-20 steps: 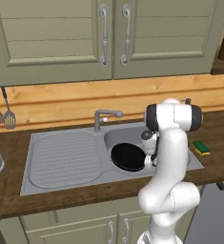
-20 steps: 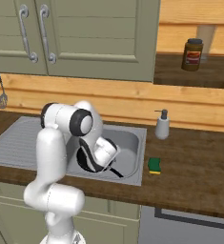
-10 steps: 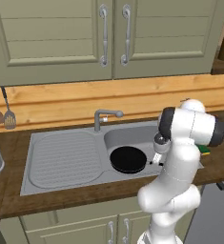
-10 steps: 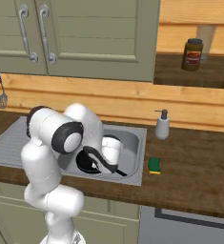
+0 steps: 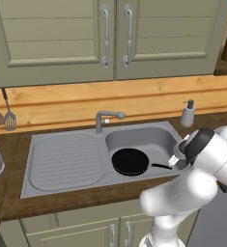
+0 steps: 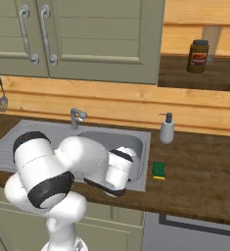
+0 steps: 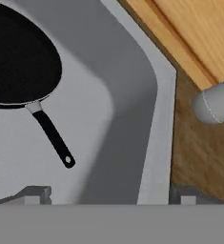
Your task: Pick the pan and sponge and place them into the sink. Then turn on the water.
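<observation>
The black pan point(image 5: 129, 161) lies flat in the basin of the grey sink point(image 5: 62, 185), its thin handle point(image 5: 161, 166) pointing right. In the hand view the pan point(image 7: 18, 62) is at the upper left, and its handle point(image 7: 51, 136) runs down toward my gripper point(image 7: 108, 198). The gripper is open, its fingertips point(image 7: 37, 194) wide apart with nothing between them. It hovers over the basin's right end by the sink rim point(image 7: 163, 143), just past the handle's tip. The yellow-green sponge point(image 6: 159, 170) rests on the counter right of the sink. No water is in view at the faucet point(image 5: 105, 117).
A grey soap dispenser point(image 5: 188, 114) stands on the counter behind the sink's right corner and is close to the hand point(image 7: 216, 102). Utensils point(image 5: 8, 120) hang on the wall at the left. A brown jar point(image 6: 197, 56) sits on the upper shelf. Cabinet doors are above.
The arm has swung right, from over the pan to the basin's right end. The pan stays lying in the basin. The arm now hides the sponge in the left base view.
</observation>
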Controlling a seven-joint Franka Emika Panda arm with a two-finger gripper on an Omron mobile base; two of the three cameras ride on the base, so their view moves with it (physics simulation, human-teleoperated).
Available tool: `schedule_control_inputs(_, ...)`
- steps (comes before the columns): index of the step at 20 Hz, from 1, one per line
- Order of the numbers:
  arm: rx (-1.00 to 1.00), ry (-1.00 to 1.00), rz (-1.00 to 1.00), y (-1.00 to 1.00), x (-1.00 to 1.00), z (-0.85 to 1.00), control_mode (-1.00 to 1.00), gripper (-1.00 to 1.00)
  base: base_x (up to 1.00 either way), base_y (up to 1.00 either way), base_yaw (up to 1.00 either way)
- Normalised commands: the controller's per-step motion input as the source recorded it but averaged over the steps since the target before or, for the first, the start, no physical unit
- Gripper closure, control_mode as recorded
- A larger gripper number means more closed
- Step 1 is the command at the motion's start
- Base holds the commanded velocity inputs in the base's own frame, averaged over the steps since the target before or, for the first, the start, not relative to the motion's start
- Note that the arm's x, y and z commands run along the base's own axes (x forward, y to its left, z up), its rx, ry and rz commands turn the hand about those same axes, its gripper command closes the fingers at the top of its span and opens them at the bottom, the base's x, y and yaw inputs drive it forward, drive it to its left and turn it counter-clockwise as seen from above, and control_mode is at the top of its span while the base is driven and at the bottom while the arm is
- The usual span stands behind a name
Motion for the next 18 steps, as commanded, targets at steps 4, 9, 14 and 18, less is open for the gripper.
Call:
schedule_control_inputs(4, 0.19, 0.09, -0.14, -0.53, -0.13, 1.0, -1.0, -1.0, 0.0, 0.0, 0.0)
schedule_control_inputs(9, 0.12, 0.03, -0.16, -0.34, -0.06, 1.0, -1.0, -1.0, 0.0, 0.0, 0.0)
schedule_control_inputs(14, 0.12, -0.25, -0.03, -0.16, -0.24, 1.0, -1.0, -1.0, 0.0, 0.0, 0.0)
schedule_control_inputs(18, 0.28, -0.02, -0.01, -0.26, -0.2, 1.0, -1.0, -1.0, 0.0, 0.0, 0.0)
